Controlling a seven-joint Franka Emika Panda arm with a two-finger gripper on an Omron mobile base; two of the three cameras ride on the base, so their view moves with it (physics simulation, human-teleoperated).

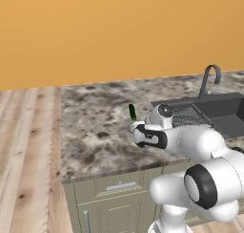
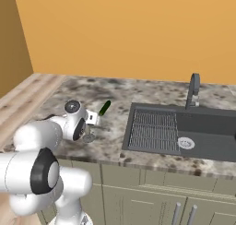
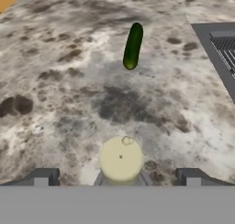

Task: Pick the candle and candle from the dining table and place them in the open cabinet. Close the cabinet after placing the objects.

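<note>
A short cream candle point(image 3: 120, 158) on a greyish holder stands on the stone top of the dining table point(image 1: 95, 136). My gripper point(image 3: 118, 177) is open and low over the table. Its two fingertips point(image 3: 43, 177) stand wide on either side of the candle, with gaps between them and it. In the right base view, the holder's foot point(image 2: 88, 137) shows just under the gripper point(image 2: 91, 123). In the left base view, the hand point(image 1: 137, 130) covers the candle. The open cabinet is out of view.
A dark green cucumber point(image 3: 132, 46) lies on the stone top just beyond the candle. A dark sink point(image 2: 184, 132) with a ribbed grid and a curved grey faucet point(image 2: 193, 90) lies to the right. The table's left edge drops to a wooden floor point(image 1: 24, 146). An orange wall stands behind.
</note>
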